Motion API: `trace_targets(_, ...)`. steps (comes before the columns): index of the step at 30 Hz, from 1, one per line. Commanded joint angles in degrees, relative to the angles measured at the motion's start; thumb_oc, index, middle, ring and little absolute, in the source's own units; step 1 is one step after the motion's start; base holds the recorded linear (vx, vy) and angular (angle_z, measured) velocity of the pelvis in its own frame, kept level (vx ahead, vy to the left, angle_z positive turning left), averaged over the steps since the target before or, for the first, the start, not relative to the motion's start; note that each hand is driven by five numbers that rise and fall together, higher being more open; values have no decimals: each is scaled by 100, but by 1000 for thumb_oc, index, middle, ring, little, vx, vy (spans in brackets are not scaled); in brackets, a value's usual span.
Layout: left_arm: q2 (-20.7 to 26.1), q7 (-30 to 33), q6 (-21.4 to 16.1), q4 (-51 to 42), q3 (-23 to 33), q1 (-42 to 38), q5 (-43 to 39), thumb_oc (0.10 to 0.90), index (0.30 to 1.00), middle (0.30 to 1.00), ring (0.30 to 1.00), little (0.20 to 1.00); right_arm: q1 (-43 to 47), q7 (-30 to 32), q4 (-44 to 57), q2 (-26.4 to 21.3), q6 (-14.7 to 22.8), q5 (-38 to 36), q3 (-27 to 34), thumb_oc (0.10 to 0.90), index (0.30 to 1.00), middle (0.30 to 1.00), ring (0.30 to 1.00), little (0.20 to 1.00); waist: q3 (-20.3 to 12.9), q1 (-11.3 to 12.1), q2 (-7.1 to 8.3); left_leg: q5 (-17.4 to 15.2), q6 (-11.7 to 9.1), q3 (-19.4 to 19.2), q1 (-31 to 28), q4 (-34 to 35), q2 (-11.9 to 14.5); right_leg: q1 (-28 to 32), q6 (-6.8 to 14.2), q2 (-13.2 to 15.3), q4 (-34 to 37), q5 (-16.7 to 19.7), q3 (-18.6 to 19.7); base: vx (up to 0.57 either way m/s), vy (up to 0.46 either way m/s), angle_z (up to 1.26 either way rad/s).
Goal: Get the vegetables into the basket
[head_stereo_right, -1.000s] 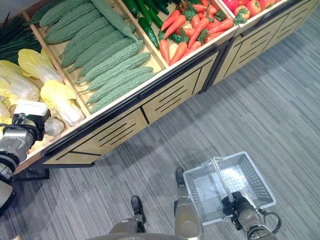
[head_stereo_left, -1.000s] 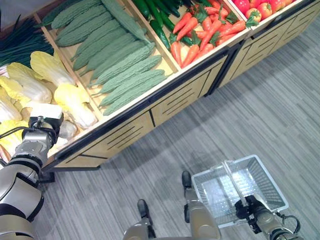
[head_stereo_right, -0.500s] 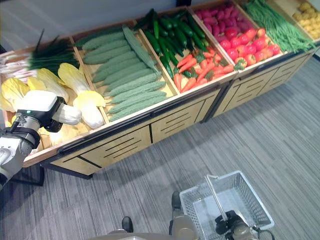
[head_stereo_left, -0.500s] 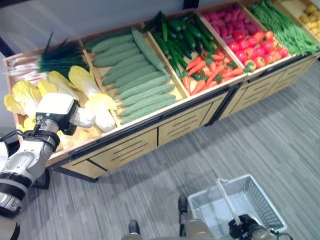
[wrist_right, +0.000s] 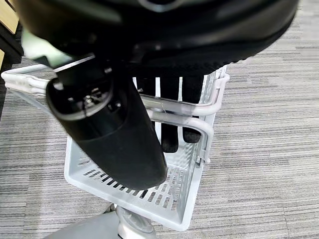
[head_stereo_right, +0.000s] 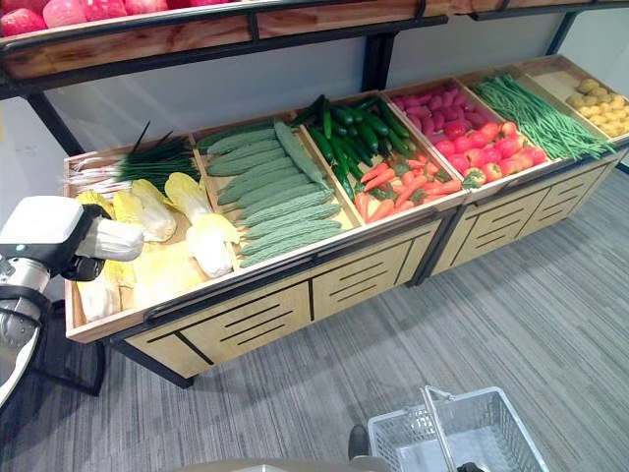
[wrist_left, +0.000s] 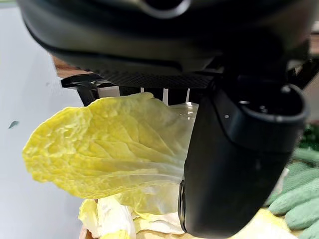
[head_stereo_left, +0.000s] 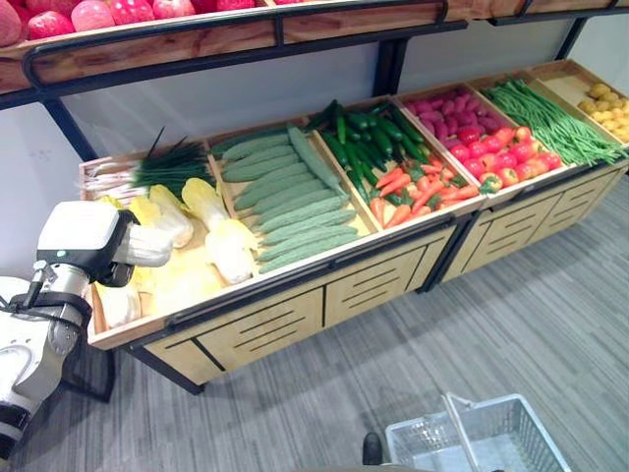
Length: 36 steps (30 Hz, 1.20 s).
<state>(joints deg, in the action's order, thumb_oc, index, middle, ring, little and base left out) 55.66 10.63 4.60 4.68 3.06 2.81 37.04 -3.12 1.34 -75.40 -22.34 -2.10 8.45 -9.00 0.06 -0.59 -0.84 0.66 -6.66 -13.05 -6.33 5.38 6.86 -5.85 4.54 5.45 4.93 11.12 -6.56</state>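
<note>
Left eye view: the left hand (head_stereo_left: 118,258) is raised at the left end of the produce bench (head_stereo_left: 295,305), over the compartment of pale cabbages (head_stereo_left: 221,241); a napa cabbage (head_stereo_left: 147,246) juts from the hand toward the display, its long axis roughly level and pointing away from the arm; the white basket (head_stereo_left: 491,442) sits low at the bottom edge, well apart from that hand and on the robot's right side, so the cabbage must cross down and rightward to reach it.

Right eye view: the same layout; bitter gourds (head_stereo_right: 265,202), cucumbers (head_stereo_right: 344,123), carrots (head_stereo_right: 393,187) and red apples (head_stereo_right: 482,147) fill the compartments further right; the basket's handle (head_stereo_right: 437,423) stands upright over it.

Left wrist view: the left hand's thumb presses against a yellow, crinkled cabbage leaf (wrist_left: 109,149); the hand is clenched round the cabbage, which I judge lifted clear of the bench.

Right wrist view: the right hand (wrist_right: 174,119) has its fingers curled over the basket's handle, carrying it above the grey floor (wrist_right: 269,124); the basket looks empty inside.
</note>
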Motion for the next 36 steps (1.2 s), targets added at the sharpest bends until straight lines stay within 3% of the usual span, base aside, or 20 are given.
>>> trace_targets(1,-13,378,-117,-626,745,-589,-413,400,300,300,300,300,206,-26,-63,-66,14,80,-100,400,300,300,300,300,-45,-107,181,-91,165,102,44,-38,-320,556,473,250,-102,-354,198,0,0,0)
trace_targets(4,-443,406,-231,-873,742,-485,-690,400,300,300,300,300,225,-11,0,-40,22,96,-102,400,300,300,300,300,-54,-103,186,-103,180,124,19,-38,-329,579,464,260,-128,-379,186,-7,10,7)
trace_targets(5,-847,333,-312,-1074,714,-321,-981,400,300,300,300,300,244,6,92,-16,26,97,-88,400,300,300,300,300,-64,-111,189,-122,200,141,-11,-38,-341,602,460,269,-150,-389,180,-22,15,7)
trace_targets(10,-1889,47,-695,-1701,352,10,-2085,400,300,300,300,300,481,109,248,71,72,-29,-77,400,300,300,300,300,-56,-93,213,-134,269,178,-57,-38,-370,626,457,304,-212,-392,183,-57,28,4)
trace_targets(14,-2833,-557,-1026,-1673,-591,-59,-4613,400,300,300,300,300,593,250,241,116,154,-97,-131,400,300,300,300,300,-19,-145,234,-110,313,208,-25,-38,-389,603,458,334,-240,-353,136,-66,20,7)
trace_targets(19,-3003,-986,-1035,-1814,-1267,-152,-5731,400,300,300,300,300,651,266,196,196,208,-76,-234,400,300,300,300,300,38,-177,273,-96,346,224,-21,-38,-406,601,460,346,-297,-339,140,-7,3,0)
trace_targets(22,-2862,-1019,-1014,-1897,-1505,-290,-5803,400,300,300,300,300,700,308,148,257,207,-99,-304,400,300,300,300,300,87,-189,307,-98,375,249,16,-38,-432,563,476,377,-344,-335,150,-34,24,0)
trace_targets(36,-2739,-945,-953,-1887,-1462,-282,-5807,400,300,300,300,300,662,365,144,451,202,-133,-346,400,300,300,300,300,161,-174,413,-109,446,235,94,-38,-534,435,520,467,-399,-263,201,-9,10,0)
